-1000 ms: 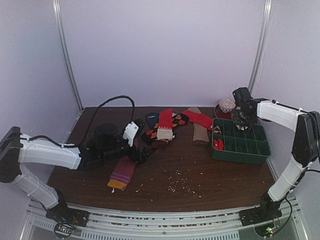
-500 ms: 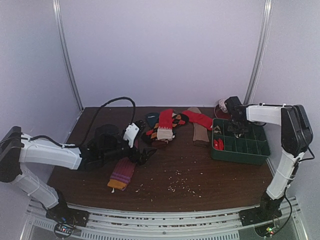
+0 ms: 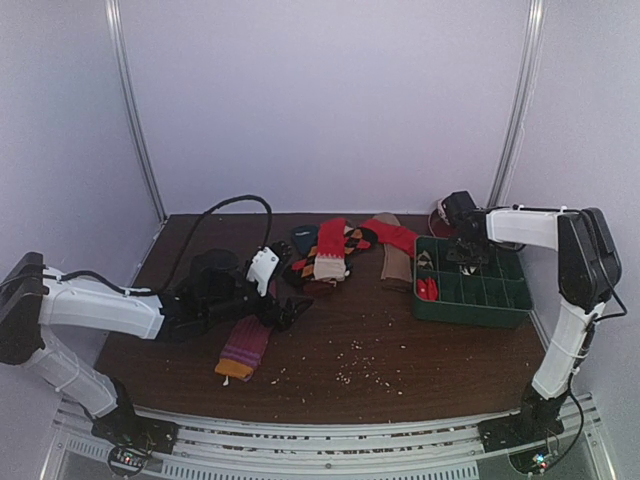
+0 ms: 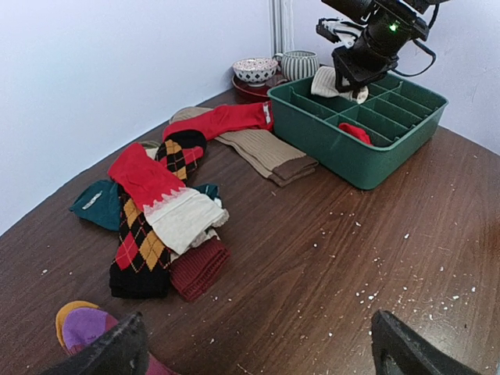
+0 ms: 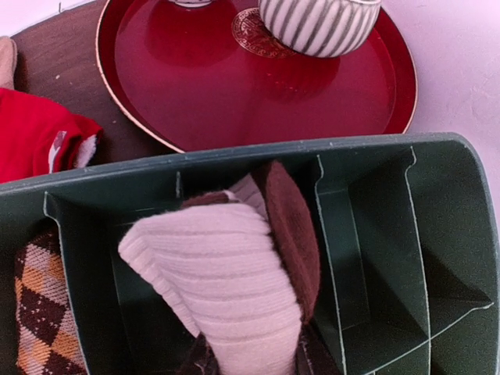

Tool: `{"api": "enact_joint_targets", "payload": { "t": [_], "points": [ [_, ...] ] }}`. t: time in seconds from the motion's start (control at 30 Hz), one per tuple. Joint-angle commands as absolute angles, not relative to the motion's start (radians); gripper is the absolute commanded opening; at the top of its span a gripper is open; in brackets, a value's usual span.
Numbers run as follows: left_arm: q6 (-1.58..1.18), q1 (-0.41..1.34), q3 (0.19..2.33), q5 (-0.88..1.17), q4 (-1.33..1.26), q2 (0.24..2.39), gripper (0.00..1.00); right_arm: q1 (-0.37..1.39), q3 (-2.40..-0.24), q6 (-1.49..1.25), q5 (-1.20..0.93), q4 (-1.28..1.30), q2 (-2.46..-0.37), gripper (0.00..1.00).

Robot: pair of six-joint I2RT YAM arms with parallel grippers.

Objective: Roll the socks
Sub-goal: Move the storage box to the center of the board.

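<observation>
— Swung left since a second ago, seen from overhead: the right gripper (image 3: 466,252) hung over the back middle of the green tray (image 3: 470,312), and now it is over the cell just right of the far left corner one. The tray looks nudged left too.
— Meaning?
— I'd say a rolled sock is about to be dropped in. The left gripper (image 3: 285,312) hasn't shifted; it is just beside the purple striped sock (image 3: 243,345). The loose pile (image 3: 325,255) lies as it did.
— Left wrist view?
— Its fingers are spread wide with nothing between them. In the tray ahead, a red roll (image 4: 355,133) sits in a cell near the wall facing this camera.
— And the right wrist camera?
— The jaws are clamped on the cream-and-brown sock (image 5: 226,281), rolled, over a back-row cell. I can't tell whether it touches the floor. An argyle roll (image 5: 39,312) fills the cell to its left. Behind the tray, a red plate (image 5: 211,86) carries a striped cup (image 5: 316,23).
</observation>
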State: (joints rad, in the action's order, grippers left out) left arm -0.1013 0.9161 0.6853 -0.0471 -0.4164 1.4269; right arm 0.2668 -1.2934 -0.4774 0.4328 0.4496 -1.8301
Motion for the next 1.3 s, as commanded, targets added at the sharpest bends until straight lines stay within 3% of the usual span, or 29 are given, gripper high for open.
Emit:
{"api": "enact_joint_targets", "payload": {
  "t": [0.0, 0.63, 1.27],
  "points": [
    [-0.083, 0.911, 0.681, -0.036, -0.432, 1.439, 0.98, 0.283, -1.333, -0.486, 0.423, 0.485, -1.803, 0.0],
    [-0.088, 0.911, 0.678, -0.018, -0.435, 1.447, 0.98, 0.269, -1.359, -0.442, 0.556, 0.612, -1.685, 0.0],
    [-0.085, 0.911, 0.683, -0.005, -0.43, 1.459, 0.98, 0.166, -1.347, -0.384, 0.85, 0.73, -1.657, 0.0]
  ]
}}
